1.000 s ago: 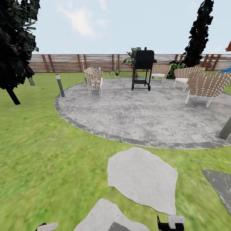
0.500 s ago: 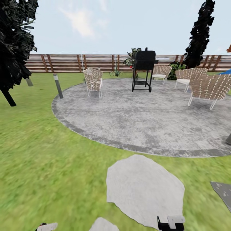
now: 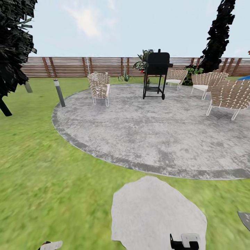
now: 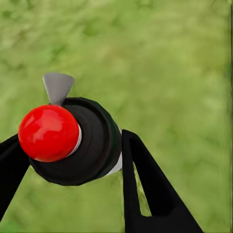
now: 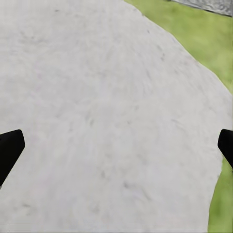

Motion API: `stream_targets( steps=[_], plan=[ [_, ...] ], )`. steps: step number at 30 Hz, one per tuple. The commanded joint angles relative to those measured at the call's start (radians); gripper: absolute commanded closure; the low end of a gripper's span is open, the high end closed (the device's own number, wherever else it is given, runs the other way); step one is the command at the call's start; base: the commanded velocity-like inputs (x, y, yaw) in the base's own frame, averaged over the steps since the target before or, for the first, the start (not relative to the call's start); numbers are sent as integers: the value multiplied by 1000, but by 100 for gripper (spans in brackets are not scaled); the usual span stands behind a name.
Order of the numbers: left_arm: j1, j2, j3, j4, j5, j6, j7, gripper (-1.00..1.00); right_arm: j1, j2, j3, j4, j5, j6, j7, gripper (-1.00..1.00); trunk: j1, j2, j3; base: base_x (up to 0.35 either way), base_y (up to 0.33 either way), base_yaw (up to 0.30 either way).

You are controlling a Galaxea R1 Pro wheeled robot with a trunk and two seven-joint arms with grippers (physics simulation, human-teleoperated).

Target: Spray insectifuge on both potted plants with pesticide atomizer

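The pesticide atomizer (image 4: 92, 145) has a black body, a round red cap (image 4: 48, 132) and a grey trigger (image 4: 57, 86). My left gripper (image 4: 68, 145) is shut on it, one black finger on each side, above blurred grass. My right gripper (image 5: 116, 145) is open with its fingertips far apart and nothing between them, over a pale stepping stone (image 5: 107, 111). The garden lies ahead in the head view, with a lawn (image 3: 38, 166) and a round grey patio (image 3: 152, 132). The potted plants are in view behind the grill.
On the patio stand a black grill (image 3: 155, 74) and woven chairs (image 3: 99, 86) (image 3: 229, 95). A grey bollard lamp (image 3: 59, 92) is at its left rim. A slatted wooden fence (image 3: 83, 66) closes the back. A stepping stone (image 3: 156, 211) lies just ahead, with dark trees at both sides.
The whole head view has shifted: the camera has moved forward and a little left, so the stepping stones slide down and the patio comes nearer. The arm parts at the bottom edge stay put.
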Motion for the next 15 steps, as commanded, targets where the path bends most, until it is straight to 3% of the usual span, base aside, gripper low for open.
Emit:
stream_targets(
  steps=[1,15],
  plan=[
    [0,0,0,1,0,-3,3,100,-1,0,-1,1,11,-1,-8,-100,0,0,-1,337,-115,0],
    [0,0,0,1,0,-3,3,100,-1,0,-1,1,11,-1,-8,-100,0,0,-1,336,-121,0]
  ],
)
